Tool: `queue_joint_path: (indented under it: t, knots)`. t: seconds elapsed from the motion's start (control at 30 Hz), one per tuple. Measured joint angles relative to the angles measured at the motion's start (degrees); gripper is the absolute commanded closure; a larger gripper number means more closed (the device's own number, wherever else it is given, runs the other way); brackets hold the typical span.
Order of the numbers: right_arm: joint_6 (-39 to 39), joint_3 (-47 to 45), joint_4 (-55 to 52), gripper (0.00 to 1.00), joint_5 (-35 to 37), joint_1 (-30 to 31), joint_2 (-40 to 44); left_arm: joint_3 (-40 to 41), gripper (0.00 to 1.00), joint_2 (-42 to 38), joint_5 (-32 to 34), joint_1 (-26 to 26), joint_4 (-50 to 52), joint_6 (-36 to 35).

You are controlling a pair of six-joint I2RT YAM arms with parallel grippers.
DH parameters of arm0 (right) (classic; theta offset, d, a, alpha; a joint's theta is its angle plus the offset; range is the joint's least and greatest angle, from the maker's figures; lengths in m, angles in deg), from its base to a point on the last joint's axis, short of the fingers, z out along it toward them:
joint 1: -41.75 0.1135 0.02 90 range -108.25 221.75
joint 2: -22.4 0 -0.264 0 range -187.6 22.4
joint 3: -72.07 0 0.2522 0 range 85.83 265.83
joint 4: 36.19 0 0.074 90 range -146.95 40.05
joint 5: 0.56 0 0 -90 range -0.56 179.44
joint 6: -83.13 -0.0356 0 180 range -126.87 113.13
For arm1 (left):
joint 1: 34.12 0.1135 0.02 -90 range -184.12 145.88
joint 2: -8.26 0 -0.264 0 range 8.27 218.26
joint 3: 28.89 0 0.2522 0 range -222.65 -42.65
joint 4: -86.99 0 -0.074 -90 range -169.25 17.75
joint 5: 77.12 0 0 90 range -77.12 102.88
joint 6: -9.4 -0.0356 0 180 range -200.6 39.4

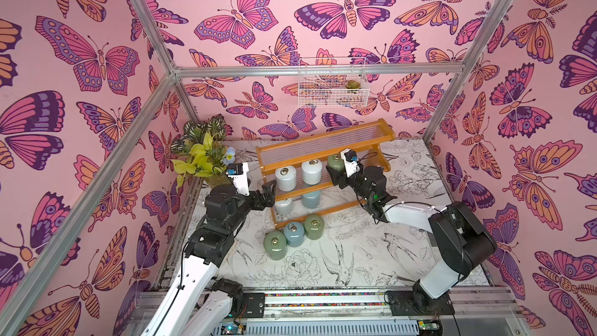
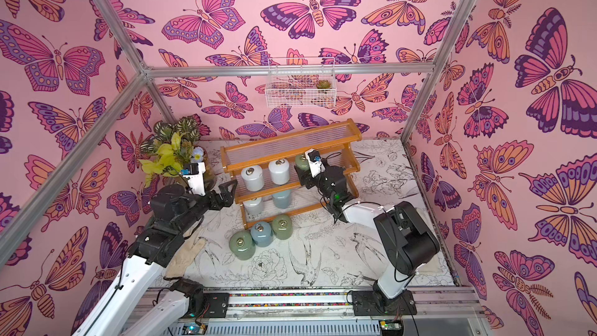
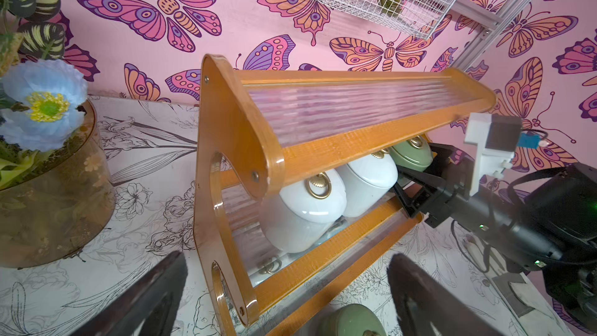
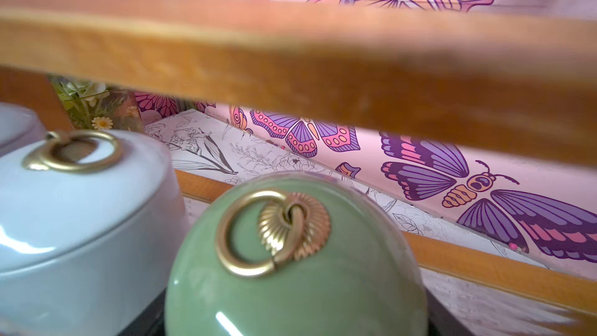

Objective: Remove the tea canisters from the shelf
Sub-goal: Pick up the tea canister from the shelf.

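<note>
The orange-framed shelf (image 1: 323, 138) stands at the back of the table. Its middle tier carries two white tea canisters (image 1: 285, 178) (image 1: 311, 172) and a sage green one (image 1: 334, 161). My right gripper (image 1: 336, 174) is shut on that green canister (image 4: 290, 286), a dark finger against each side. A white canister (image 1: 283, 205) and a light blue one (image 1: 310, 199) sit on the lower tier. Two green canisters (image 1: 275, 244) (image 1: 314, 226) and a blue one (image 1: 294, 233) stand on the table in front. My left gripper (image 1: 268, 193) hangs open at the shelf's left end (image 3: 226, 189), holding nothing.
A glass vase of leaves and flowers (image 1: 206, 156) stands left of the shelf, close behind my left wrist. A white wire basket (image 1: 332, 87) hangs on the back wall above. A pale glove (image 2: 185, 253) lies on the table under my left arm.
</note>
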Motion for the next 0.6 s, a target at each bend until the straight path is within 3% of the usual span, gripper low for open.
queue_joint_path:
  t: [0.4,0.6]
  knots:
    - [0.85,-7.28,-9.7,0.48,-6.1,0.42,17.31,0.0,0.0,0.37,0.26,0.0,0.09,-0.02]
    - [0.87,-15.17,-12.68,0.47,-8.87,5.64,24.24,-0.35,0.0,1.7,0.39,0.0,0.22,-0.83]
